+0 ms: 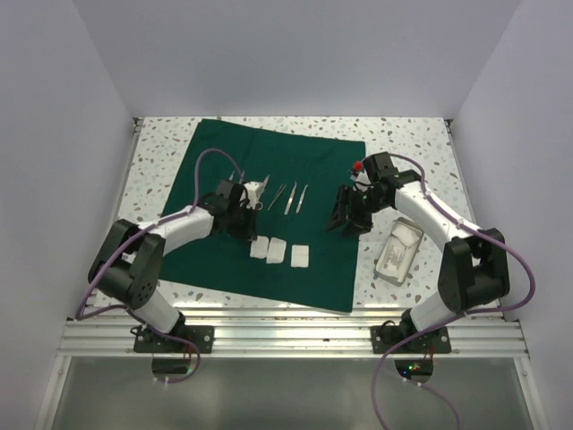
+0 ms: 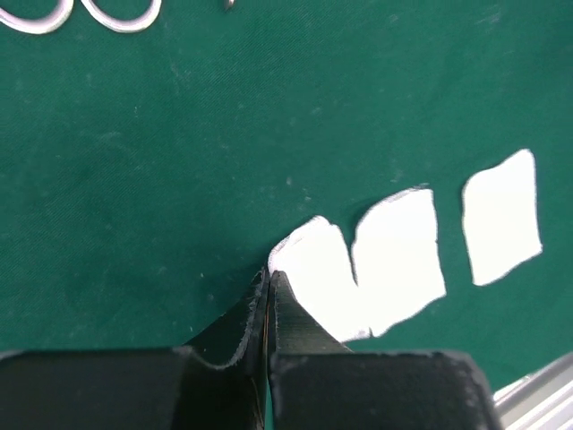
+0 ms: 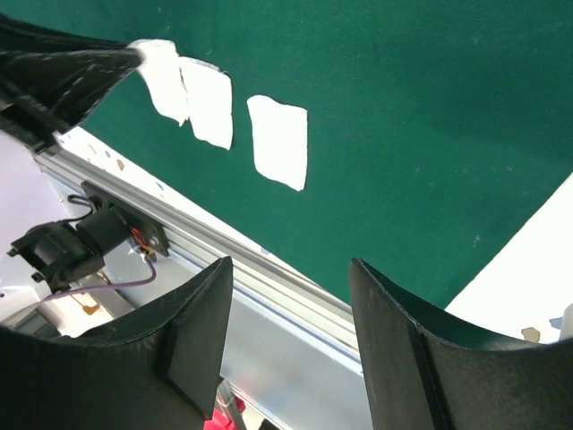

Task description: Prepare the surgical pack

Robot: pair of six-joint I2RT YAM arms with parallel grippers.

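Observation:
The dark green drape lies flat on the table. On it lie steel scissors, with their finger rings at the top of the left wrist view, and tweezers beside them. Three white gauze squares sit in a row near the drape's front edge. My left gripper is shut, its tips pinching the raised corner of the leftmost gauze square. My right gripper hangs open and empty over the drape's right front part. The shiny metal tray holds something white.
The tray stands on the speckled tabletop just right of the drape. An aluminium rail runs along the near edge, also visible below my right gripper. White walls close in the sides and back.

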